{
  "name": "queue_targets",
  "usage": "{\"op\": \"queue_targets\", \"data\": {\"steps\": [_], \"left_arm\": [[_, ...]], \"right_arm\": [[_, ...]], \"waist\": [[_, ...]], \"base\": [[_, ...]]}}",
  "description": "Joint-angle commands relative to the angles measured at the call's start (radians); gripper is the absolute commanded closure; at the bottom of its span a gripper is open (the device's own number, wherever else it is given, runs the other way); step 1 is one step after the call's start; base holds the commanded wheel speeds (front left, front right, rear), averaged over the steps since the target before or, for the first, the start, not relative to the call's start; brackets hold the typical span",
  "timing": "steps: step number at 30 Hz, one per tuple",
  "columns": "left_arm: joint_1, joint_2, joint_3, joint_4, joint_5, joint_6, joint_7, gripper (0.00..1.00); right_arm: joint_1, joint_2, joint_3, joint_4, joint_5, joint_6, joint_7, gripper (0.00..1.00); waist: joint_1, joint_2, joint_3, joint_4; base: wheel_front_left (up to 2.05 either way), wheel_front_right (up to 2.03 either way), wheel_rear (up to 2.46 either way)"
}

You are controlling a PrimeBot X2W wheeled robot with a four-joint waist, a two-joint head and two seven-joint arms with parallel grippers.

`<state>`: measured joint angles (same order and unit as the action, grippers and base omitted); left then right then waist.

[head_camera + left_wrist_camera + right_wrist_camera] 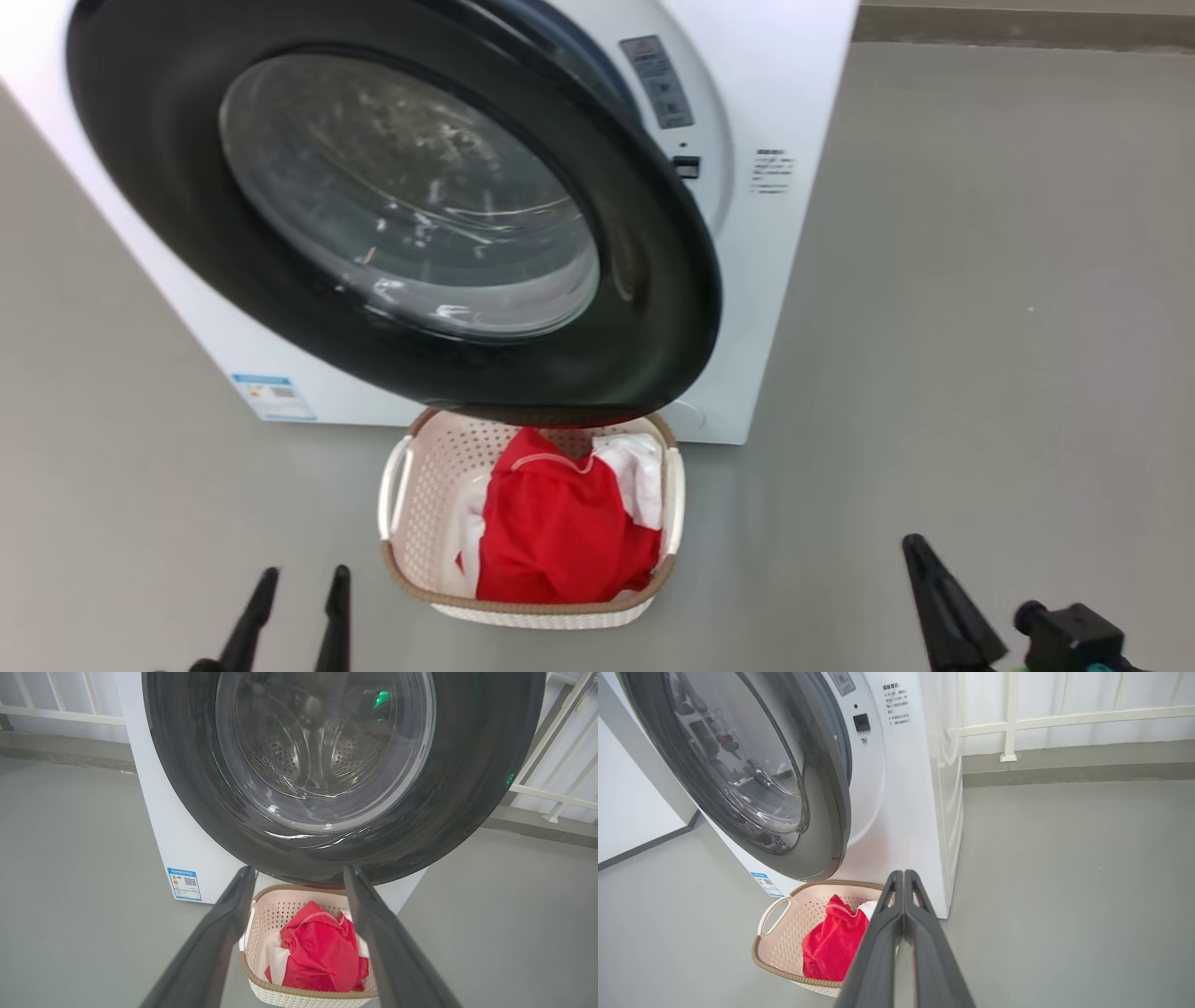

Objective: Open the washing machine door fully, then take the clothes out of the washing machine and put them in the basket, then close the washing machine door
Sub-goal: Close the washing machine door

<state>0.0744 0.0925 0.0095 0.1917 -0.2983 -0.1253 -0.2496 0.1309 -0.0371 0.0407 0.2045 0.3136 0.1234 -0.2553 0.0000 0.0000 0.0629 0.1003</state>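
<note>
Left gripper (302, 583), lower left, has its fingers spread and empty; right gripper (903, 873) is pressed closed on nothing. Clothes (560, 532) fill the basket (420, 485), lower centre, below the ajar washing machine door (411, 196).

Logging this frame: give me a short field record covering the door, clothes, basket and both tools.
washing machine door: ajar, not latched, overhanging the basket's far end
clothes: red and white, lying in the basket
basket: on the floor in front of the washing machine
left tool: open, empty
right tool: shut, empty
step left: probably closing the door
</note>
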Motion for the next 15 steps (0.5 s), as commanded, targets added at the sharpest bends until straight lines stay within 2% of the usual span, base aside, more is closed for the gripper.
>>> {"op": "queue_targets", "data": {"steps": [1,15], "left_arm": [[-0.046,0.002,0.023,-0.023,-0.005,-0.005,-0.012,0.0],[-0.087,-0.022,-0.046,-0.016,-0.027,-0.005,-0.012,0.0]], "right_arm": [[-0.059,-0.015,0.036,-0.017,0.001,0.007,-0.006,1.0],[-0.264,-0.019,0.121,0.011,0.015,0.007,-0.006,1.0]], "waist": [[0.0,0.0,0.011,0.032],[0.0,0.0,0.07,0.159]], "base": [[0.0,0.0,0.0],[0.0,0.0,0.0]]}}
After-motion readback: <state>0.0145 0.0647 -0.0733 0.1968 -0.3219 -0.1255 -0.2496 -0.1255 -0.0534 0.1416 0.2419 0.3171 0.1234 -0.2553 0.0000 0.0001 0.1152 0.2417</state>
